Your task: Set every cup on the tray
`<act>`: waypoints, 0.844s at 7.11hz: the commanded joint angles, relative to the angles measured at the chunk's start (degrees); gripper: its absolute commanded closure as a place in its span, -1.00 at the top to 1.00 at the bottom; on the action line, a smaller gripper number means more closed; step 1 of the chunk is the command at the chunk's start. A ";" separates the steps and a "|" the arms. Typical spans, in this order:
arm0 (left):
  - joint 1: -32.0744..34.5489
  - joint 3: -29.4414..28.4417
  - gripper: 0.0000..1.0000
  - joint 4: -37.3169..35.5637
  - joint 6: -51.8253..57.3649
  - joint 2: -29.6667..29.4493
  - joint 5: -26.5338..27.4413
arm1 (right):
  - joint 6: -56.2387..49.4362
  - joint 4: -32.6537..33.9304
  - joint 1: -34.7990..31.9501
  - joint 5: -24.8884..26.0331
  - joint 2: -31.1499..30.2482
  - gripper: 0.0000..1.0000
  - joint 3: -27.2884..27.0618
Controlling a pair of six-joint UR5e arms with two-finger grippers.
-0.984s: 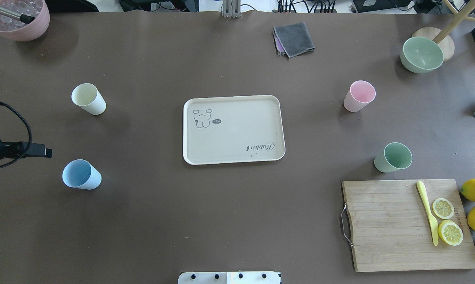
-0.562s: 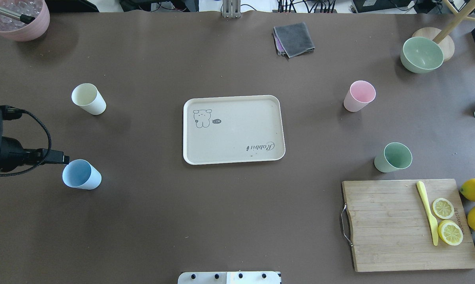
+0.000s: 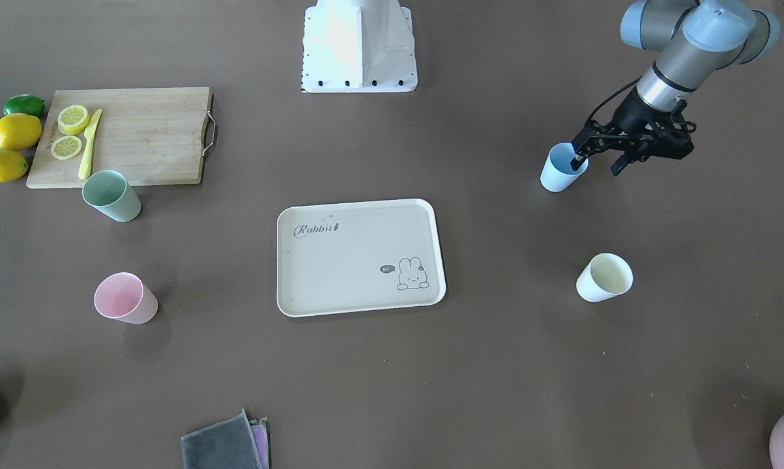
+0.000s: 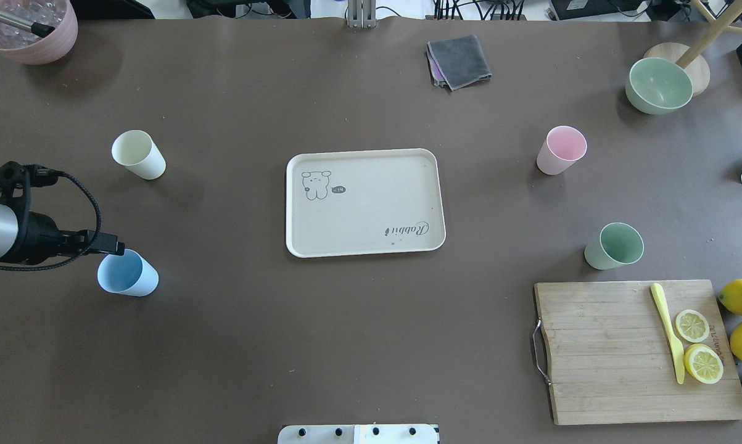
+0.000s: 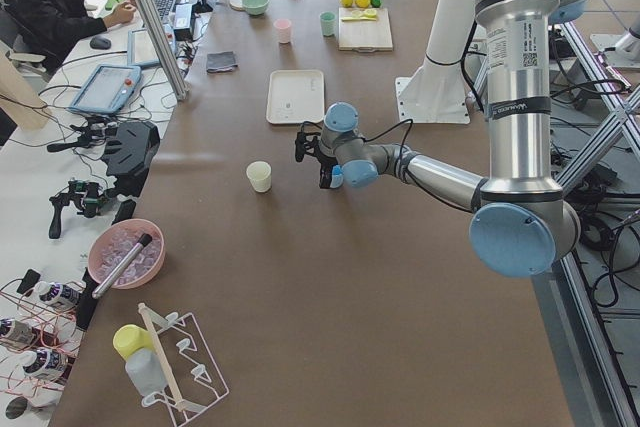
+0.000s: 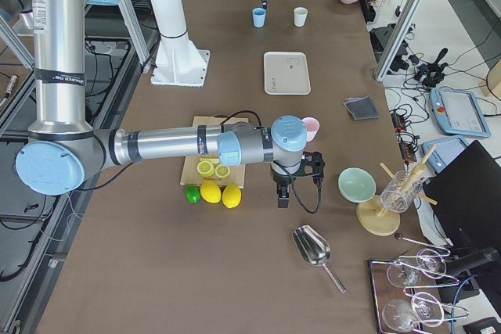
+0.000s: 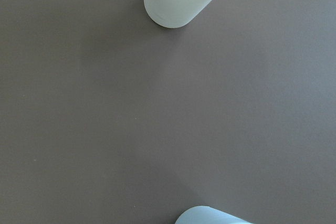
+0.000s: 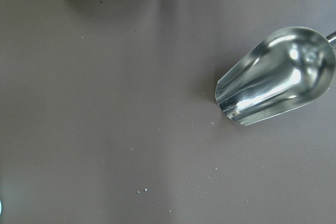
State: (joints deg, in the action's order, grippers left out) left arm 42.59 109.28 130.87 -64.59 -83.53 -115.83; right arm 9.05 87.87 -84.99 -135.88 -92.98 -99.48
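The left gripper [image 3: 595,164] hangs right at the small pastel blue plastic cup [image 3: 556,177]. Its two fingers are spread apart and hold nothing. One finger looks to be over the cup's mouth, the other outside its wall; touching or not, I cannot tell. The blue cup stands upright on the brown bench [image 3: 496,365], near the robot, on the left.

To grab it well, I think the gripper should go down a bit, pinch the wall softly and lift straight up, so the cup does not tip.

The flat beige tray with the rabbit drawing [image 3: 352,273] lies in the middle, well apart to the right, with no cup on it. The way there is bare bench, but the tray's raised rim must be cleared. The cream-yellow cup [image 3: 603,278] stands farther out, not in the way. The pink cup [image 3: 126,299] and the sage green cup [image 3: 111,195] wait on the right. The right gripper [image 6: 282,197] is way over on the right; it is spread wide open.
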 commanded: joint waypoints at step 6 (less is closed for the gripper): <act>-3.21 -2.14 -1.00 0.09 0.16 0.21 0.16 | -0.09 -0.06 0.00 -0.09 -0.18 1.00 -0.27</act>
State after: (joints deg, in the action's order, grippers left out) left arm 39.42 108.03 130.94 -64.52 -83.20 -115.76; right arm 9.04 87.87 -84.99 -135.93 -93.16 -99.73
